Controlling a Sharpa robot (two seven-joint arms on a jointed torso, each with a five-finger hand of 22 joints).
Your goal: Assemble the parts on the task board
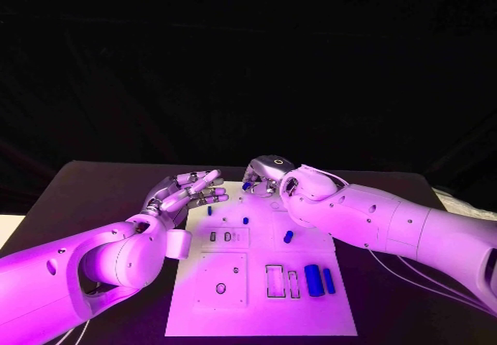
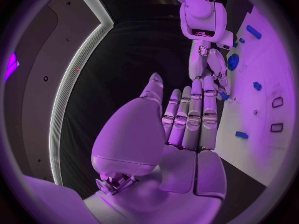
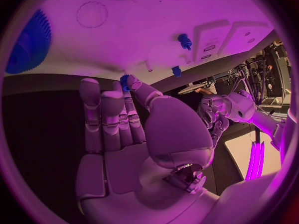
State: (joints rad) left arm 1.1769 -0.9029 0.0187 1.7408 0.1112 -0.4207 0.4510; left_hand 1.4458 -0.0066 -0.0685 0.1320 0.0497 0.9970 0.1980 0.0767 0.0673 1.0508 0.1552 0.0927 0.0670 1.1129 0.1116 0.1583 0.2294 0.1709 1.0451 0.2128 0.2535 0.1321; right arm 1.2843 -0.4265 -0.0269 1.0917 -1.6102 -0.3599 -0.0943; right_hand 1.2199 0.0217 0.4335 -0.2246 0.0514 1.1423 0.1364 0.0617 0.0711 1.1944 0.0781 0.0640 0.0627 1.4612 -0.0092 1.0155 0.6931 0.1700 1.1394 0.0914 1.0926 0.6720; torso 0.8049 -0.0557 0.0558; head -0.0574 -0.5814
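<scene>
While the left hand [image 1: 189, 190] hovers released, fingers apart, beside the task board [image 1: 321, 316], the right hand [image 1: 265, 176] pinches a small blue part [image 3: 125, 80] at the board's far edge. Judging by this, a pick-up is under way; next comes carrying it to its matching slot.

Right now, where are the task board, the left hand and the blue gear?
task board [image 1: 311, 316]: head view, bare near corner.
left hand [image 1: 189, 191]: head view, middle of the hand, fingers apart.
blue gear [image 3: 28, 42]: right wrist view, toothed face.
</scene>
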